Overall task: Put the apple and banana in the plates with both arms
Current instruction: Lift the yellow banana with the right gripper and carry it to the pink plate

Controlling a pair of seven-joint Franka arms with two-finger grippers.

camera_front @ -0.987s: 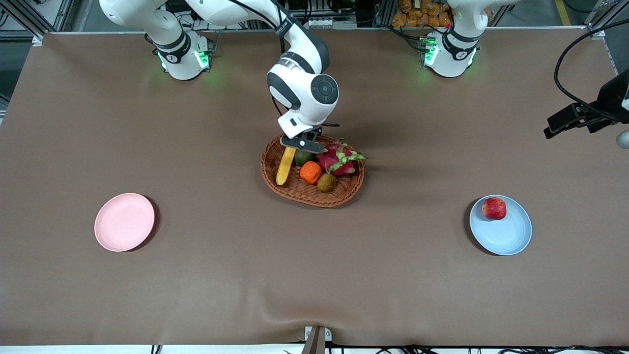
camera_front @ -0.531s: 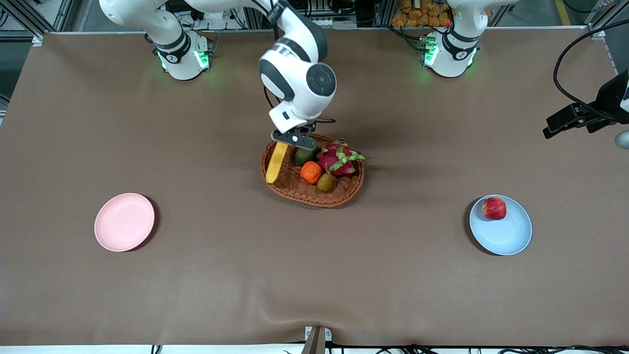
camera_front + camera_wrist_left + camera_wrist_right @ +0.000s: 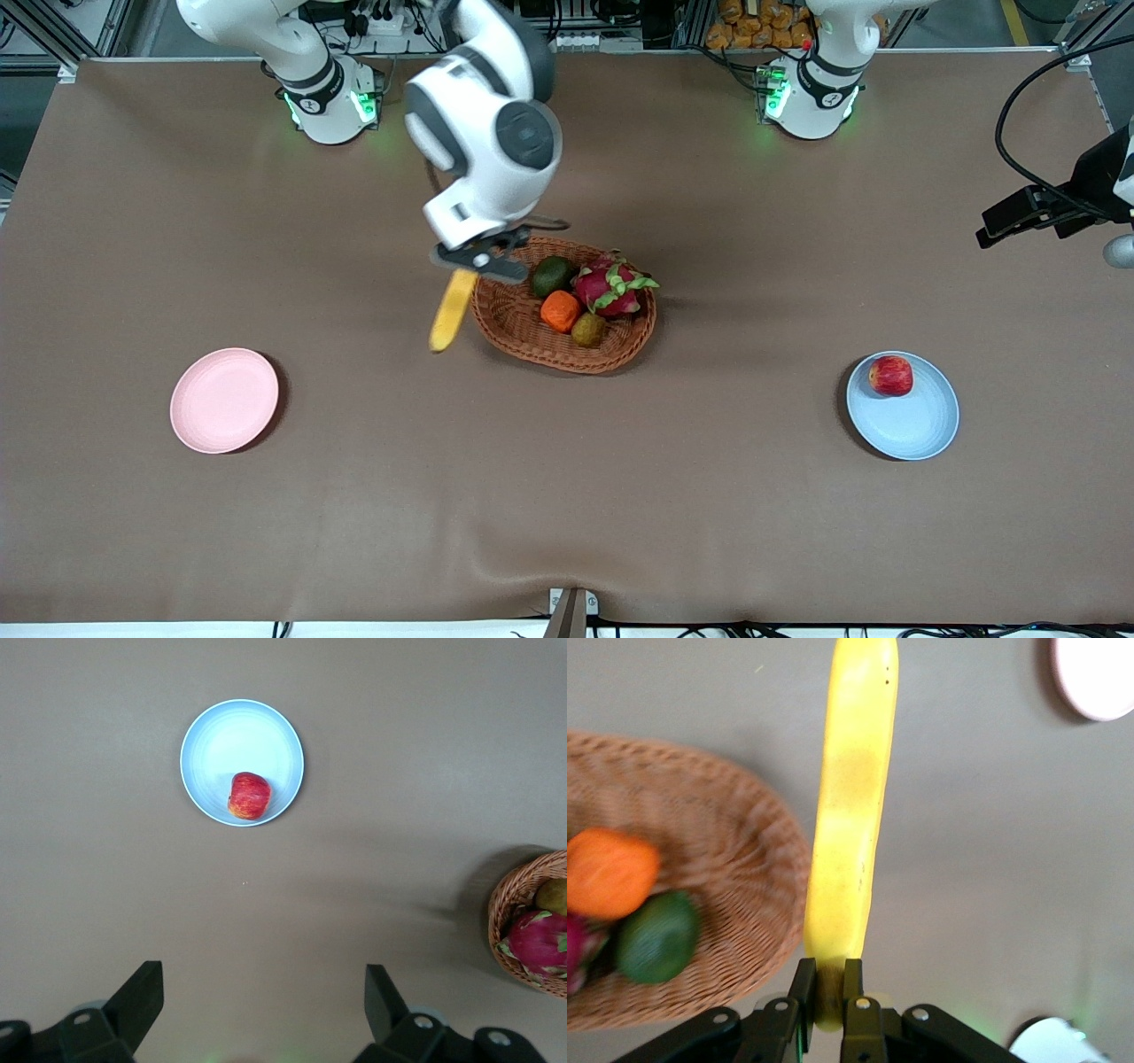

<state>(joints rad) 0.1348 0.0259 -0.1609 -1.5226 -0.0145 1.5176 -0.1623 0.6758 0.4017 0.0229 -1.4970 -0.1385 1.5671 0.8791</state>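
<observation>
My right gripper is shut on one end of the yellow banana and holds it in the air over the table, just off the basket's rim on the right arm's side; the right wrist view shows the banana clamped between the fingers. The red apple lies on the light blue plate, also shown in the left wrist view. The pale pink plate lies bare toward the right arm's end. My left gripper is open and empty, high over the table at the left arm's end.
A woven brown basket at the table's middle holds a dragon fruit, an orange mandarin, a green avocado and a brownish kiwi. My black left gripper juts in at the left arm's end.
My right gripper has lifted the banana out of the basket and carried it toward the right arm's end, past the rim. The left arm has not moved.
</observation>
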